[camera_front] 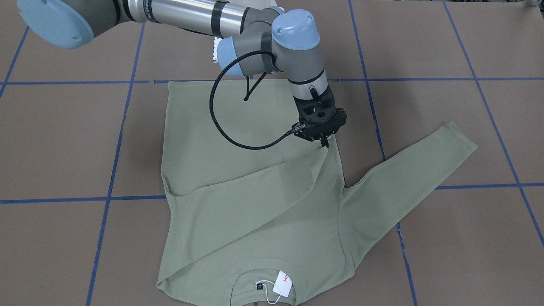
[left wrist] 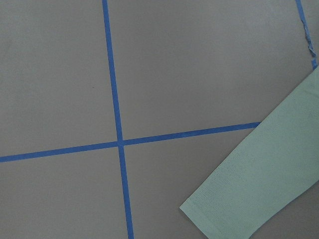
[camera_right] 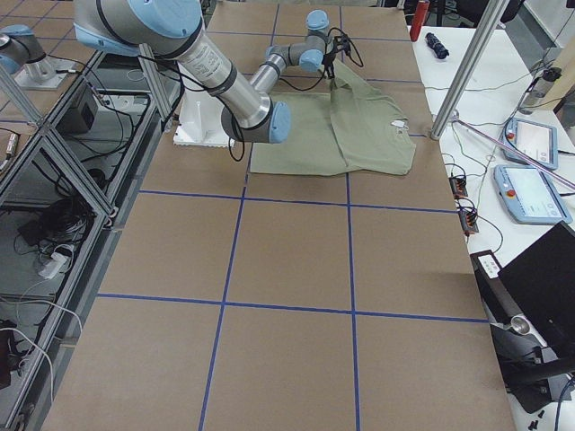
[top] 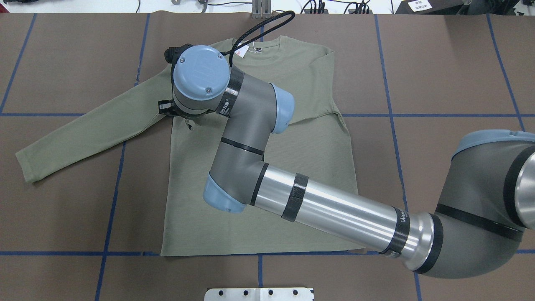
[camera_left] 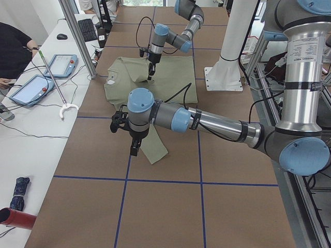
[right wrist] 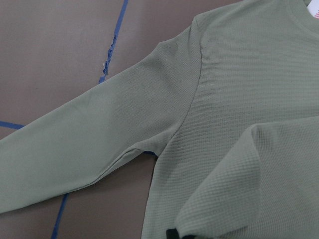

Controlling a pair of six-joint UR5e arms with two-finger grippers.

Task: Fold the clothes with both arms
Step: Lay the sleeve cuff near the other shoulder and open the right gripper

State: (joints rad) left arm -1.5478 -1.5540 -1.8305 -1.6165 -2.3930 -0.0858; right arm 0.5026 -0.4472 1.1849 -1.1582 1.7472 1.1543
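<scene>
From my front-facing feed the green shirt [camera_front: 238, 212] lies flat on the brown surface [camera_front: 467, 238]. It fills the middle of the frame, with its collar at the bottom edge and the white hang tag [camera_front: 282, 284] resting inside the neckline. One sleeve [camera_front: 255, 182] is folded across the body and runs from the left shoulder diagonally up to just right of centre. There its cuff rises to a small peak under the right pincer [camera_front: 325, 142]. The fingers look closed on that cuff. In the right wrist feed I see only a sliver of black fingertip [right wrist: 172, 233] against the fabric at the bottom edge, so I take the grip as probable rather than certain. The right arm [top: 326, 209] comes in from the right of the overhead frame and crosses over the shirt.

The other sleeve [camera_front: 408, 178] stretches out toward the right of the front-facing frame, flat on the surface. In the left-side feed the left pincer [camera_left: 134, 149] hangs near that cuff. I cannot tell whether it is open or closed. Its wrist feed shows only the cuff [left wrist: 259, 189] at lower right, beside crossing blue tape [left wrist: 115, 99].
</scene>
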